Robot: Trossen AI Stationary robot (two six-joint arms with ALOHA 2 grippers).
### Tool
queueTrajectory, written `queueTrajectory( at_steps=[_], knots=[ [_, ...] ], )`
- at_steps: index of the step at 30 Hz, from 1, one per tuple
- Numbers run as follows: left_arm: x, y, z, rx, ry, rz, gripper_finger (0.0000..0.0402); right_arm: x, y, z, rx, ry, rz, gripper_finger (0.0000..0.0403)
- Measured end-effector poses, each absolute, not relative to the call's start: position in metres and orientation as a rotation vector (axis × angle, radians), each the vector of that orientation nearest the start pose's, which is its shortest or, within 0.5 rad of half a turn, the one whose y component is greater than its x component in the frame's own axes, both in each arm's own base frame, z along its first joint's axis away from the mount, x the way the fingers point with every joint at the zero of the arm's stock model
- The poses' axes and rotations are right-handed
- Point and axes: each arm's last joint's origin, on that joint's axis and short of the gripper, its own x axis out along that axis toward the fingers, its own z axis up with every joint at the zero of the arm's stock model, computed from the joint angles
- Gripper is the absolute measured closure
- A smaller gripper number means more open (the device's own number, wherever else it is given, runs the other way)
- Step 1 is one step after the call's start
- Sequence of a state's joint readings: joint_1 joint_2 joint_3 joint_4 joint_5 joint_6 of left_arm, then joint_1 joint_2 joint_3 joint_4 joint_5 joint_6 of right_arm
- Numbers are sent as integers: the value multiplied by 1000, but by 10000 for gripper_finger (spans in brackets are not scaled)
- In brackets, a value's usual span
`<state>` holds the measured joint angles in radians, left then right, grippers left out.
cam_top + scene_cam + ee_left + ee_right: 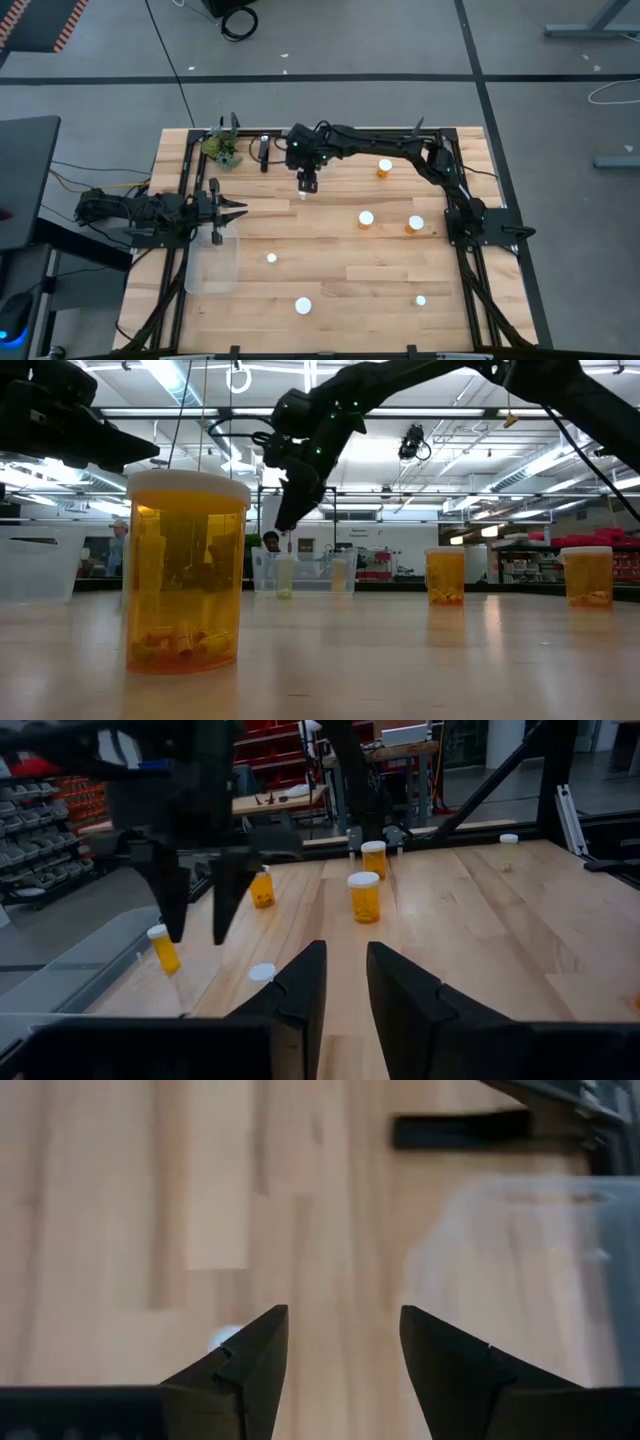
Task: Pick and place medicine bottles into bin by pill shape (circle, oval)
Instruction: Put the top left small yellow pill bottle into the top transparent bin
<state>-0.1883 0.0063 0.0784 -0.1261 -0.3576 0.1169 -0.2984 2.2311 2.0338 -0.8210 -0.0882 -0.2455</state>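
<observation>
Grey floor (420, 40) around wood table (330, 255), dark tape lines across. Ceiling strip lights (175, 380) overhead. Red shelves (590, 542) far back. Parts bins (35, 805) along wall.

- Pill shapes inside the far bottles (445, 577) are staying too small to tell.
- Right pincer's finger (245, 1370) is hiding most of a white cap (222, 1338).

Amber medicine bottles (366, 218), white caps, upright, scattered apart on table

Amber medicine bottles (366, 219), white caps; pale wood table (340, 285).
</observation>
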Motion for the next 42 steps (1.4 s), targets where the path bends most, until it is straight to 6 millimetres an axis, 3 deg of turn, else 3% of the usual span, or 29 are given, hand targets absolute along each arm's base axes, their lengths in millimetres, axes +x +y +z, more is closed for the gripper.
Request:
queueTrajectory(
  at_steps=[15, 24, 32, 42],
  knots=[
    [91, -7, 177, 131, 62, 166, 318, 472, -107, 209, -45, 1001, 50, 203],
    [91, -7, 178, 131, 62, 166, 310, 468, -106, 188, -118, 1015, 87, 199],
    [91, -7, 177, 131, 62, 166, 320, 468, -105, 187, -138, 1025, 69, 176],
    [91, -7, 177, 131, 62, 166, 313, 465, -108, 186, -123, 1049, 62, 208]
  ],
)
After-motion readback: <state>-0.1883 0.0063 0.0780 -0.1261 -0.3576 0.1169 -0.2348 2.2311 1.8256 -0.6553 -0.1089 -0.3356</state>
